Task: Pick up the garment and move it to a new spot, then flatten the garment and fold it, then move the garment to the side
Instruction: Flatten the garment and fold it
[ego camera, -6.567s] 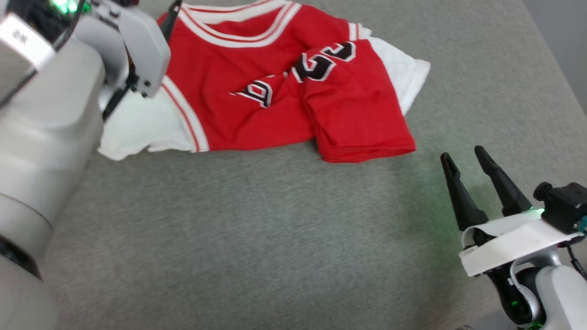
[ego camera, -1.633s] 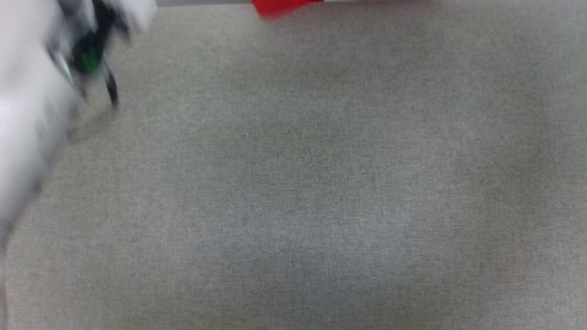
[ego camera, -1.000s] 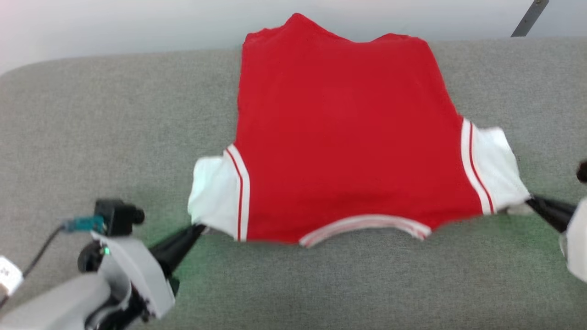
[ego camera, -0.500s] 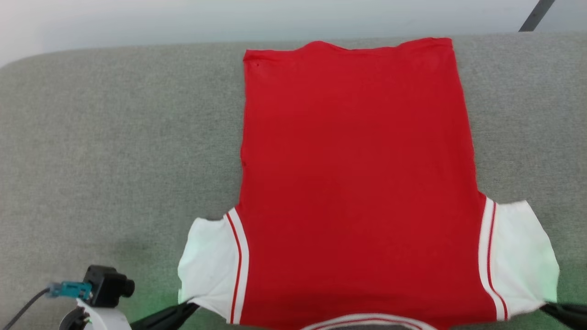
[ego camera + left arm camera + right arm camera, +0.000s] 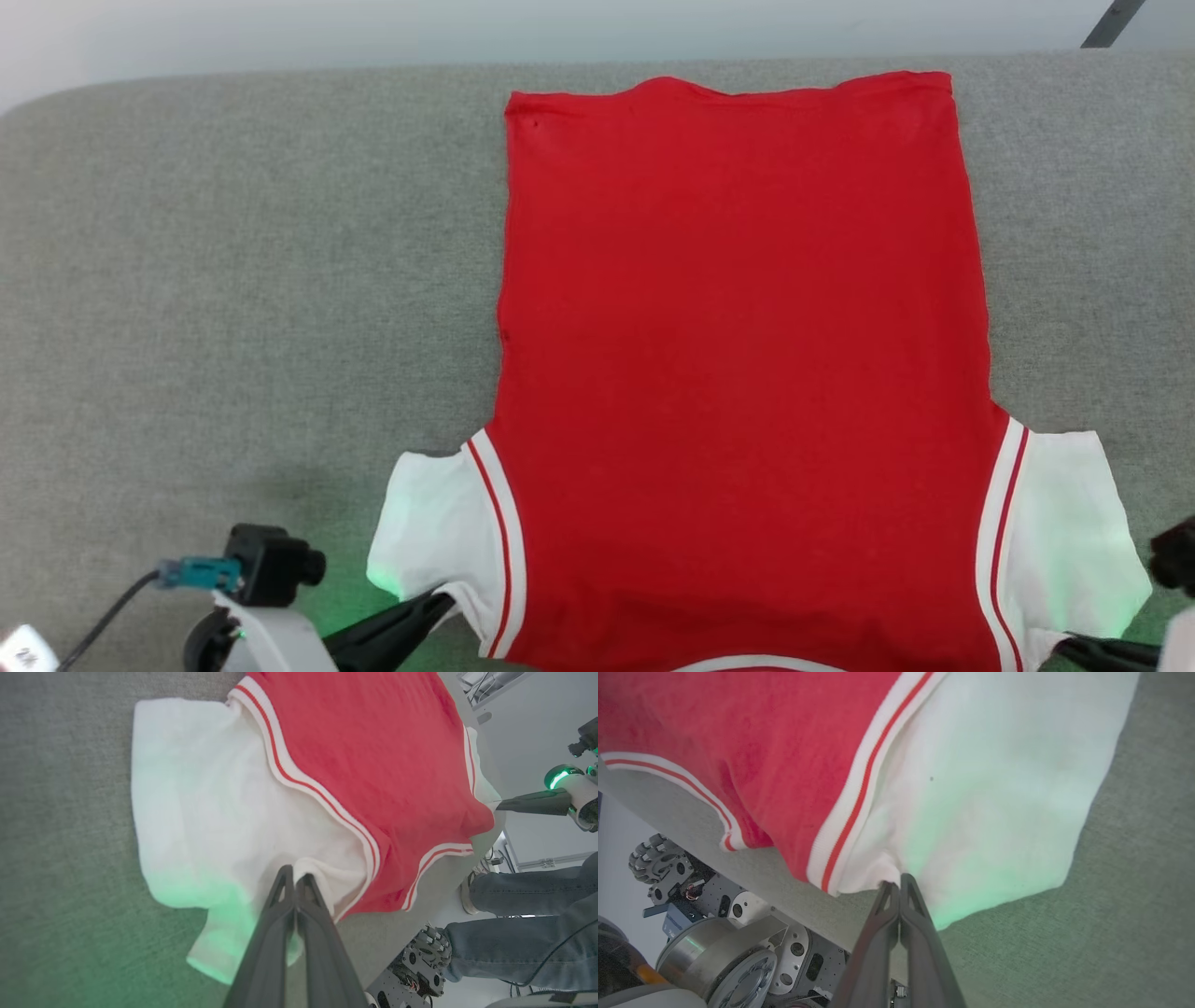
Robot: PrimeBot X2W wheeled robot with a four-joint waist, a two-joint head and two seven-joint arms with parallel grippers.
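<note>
The garment point(image 5: 738, 355) lies spread flat on the grey table point(image 5: 233, 280), its plain red side up, hem toward the far edge and white sleeves toward me. My left gripper point(image 5: 439, 602) is shut on the near corner of the left white sleeve point(image 5: 210, 812), its fingertips pinching the cloth near the striped seam. My right gripper point(image 5: 1064, 642) is shut on the near corner of the right white sleeve point(image 5: 994, 788), beside its red-striped seam. The collar end point(image 5: 439, 851) lies short of the table's near edge. In the left wrist view the right gripper point(image 5: 500, 806) shows at the garment's far corner.
The grey fabric table top has open room on the left point(image 5: 187, 233) and a narrower strip on the right point(image 5: 1074, 233). A pale wall runs behind the far edge. A person's jeans-clad legs point(image 5: 514, 905) stand beside the robot's wheeled base point(image 5: 714, 952) below the near edge.
The garment has been drawn toward the near edge and now lies longer and flatter. Both grippers sit lower in the head view, still pinching the sleeves.
</note>
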